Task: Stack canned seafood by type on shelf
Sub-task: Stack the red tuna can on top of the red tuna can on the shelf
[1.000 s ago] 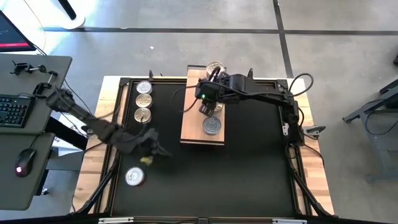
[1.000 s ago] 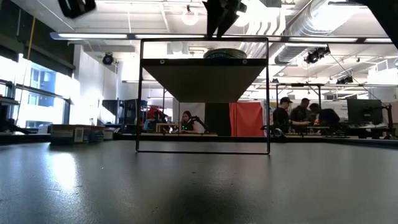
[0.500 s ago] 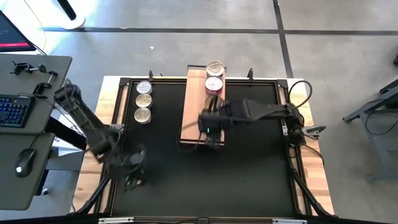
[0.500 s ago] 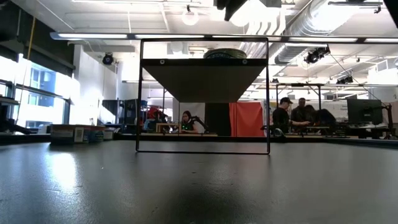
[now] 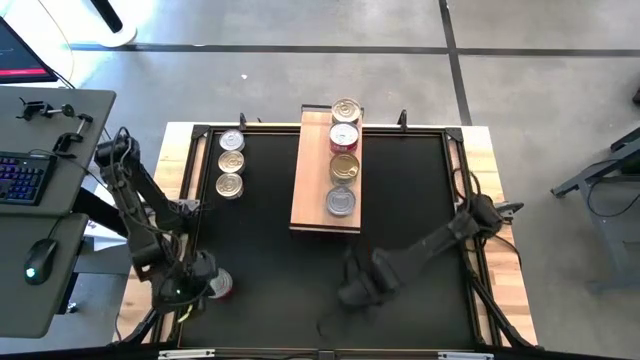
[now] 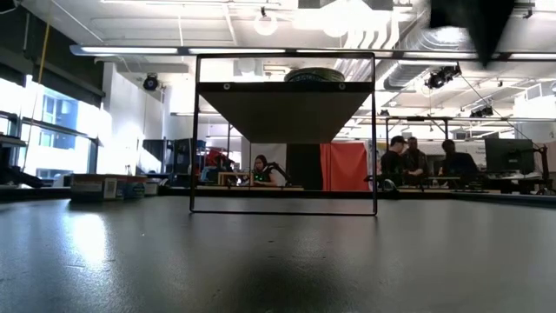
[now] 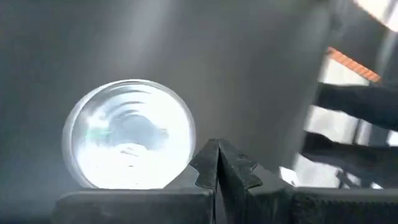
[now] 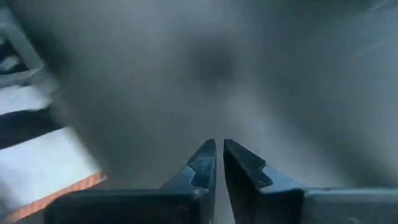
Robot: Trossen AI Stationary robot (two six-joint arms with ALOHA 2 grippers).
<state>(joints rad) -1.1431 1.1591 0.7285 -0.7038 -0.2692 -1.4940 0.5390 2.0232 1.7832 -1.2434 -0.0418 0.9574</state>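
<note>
One loose tin (image 5: 217,285) sits at the near left of the black tabletop (image 5: 400,200), just beside my left claw (image 5: 190,290). That claw's fingers are pressed together with nothing in them, so no grasp yet. My right claw (image 5: 352,293) is low over bare tabletop near the front, pinched closed and empty, probably parked clear of the board. Farther back, four tins (image 5: 344,150) line the wooden shelf (image 5: 308,190), silver and gold lids. Three more (image 5: 231,162) wait in a column at the far left, presumably next.
</note>
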